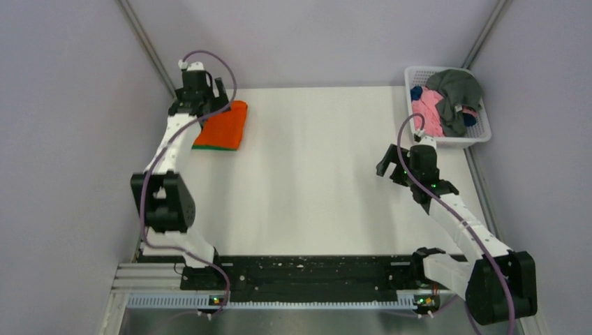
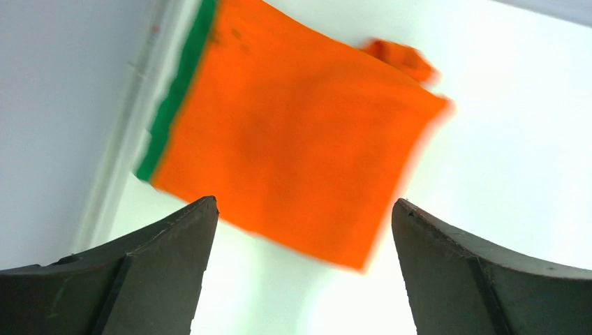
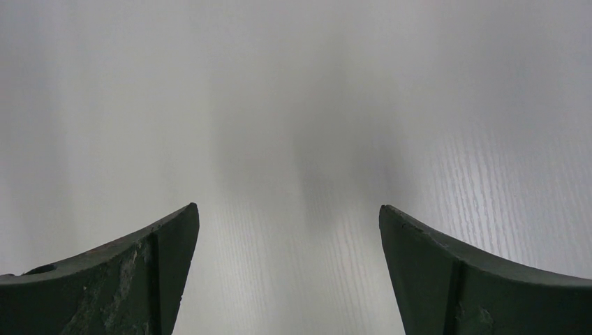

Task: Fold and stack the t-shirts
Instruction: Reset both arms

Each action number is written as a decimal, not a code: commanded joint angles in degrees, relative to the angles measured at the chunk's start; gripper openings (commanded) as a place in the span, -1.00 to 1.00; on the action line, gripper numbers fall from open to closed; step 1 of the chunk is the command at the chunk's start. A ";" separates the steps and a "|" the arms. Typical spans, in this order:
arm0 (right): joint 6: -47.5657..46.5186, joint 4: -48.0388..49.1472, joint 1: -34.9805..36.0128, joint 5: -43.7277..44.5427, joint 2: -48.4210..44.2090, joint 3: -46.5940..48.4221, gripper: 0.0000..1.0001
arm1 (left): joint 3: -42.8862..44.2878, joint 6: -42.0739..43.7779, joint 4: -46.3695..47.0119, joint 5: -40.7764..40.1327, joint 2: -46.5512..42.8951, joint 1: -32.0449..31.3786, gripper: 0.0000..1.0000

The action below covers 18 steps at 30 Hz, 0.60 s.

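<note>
A folded bright orange t-shirt [image 1: 225,124] lies at the table's far left on top of a folded green t-shirt [image 1: 216,147], of which only an edge shows. In the left wrist view the orange shirt [image 2: 293,139] fills the middle, with the green edge [image 2: 174,91] along its left side. My left gripper [image 1: 209,94] is open and empty, held above the stack's far end [image 2: 304,209]. My right gripper [image 1: 392,167] is open and empty over bare table [image 3: 286,209] at the right. Pink [image 1: 427,112], grey [image 1: 457,94] and dark blue [image 1: 417,92] shirts lie crumpled in the basket.
A white plastic basket [image 1: 482,132] stands at the far right corner. Grey walls close in the table on the left, back and right. A black rail [image 1: 300,276] with the arm bases runs along the near edge.
</note>
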 commanded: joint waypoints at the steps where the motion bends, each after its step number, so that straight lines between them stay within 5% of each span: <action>1: -0.74 -3.88 0.07 4.99 -4.97 2.99 0.97 | -23.85 -11.36 16.53 9.38 -21.86 -8.57 0.97; 6: -0.44 -7.38 0.08 9.95 -9.44 2.69 0.97 | -40.90 -16.12 13.67 0.99 -38.37 -21.85 0.97; 11: 0.23 -9.61 0.10 11.33 -12.97 0.72 0.97 | -51.64 -16.80 9.30 -2.28 -47.77 -23.35 0.97; 18: 0.18 -8.36 0.14 11.55 -15.30 -0.96 0.97 | -53.96 -16.56 5.58 -7.63 -52.87 -23.34 0.98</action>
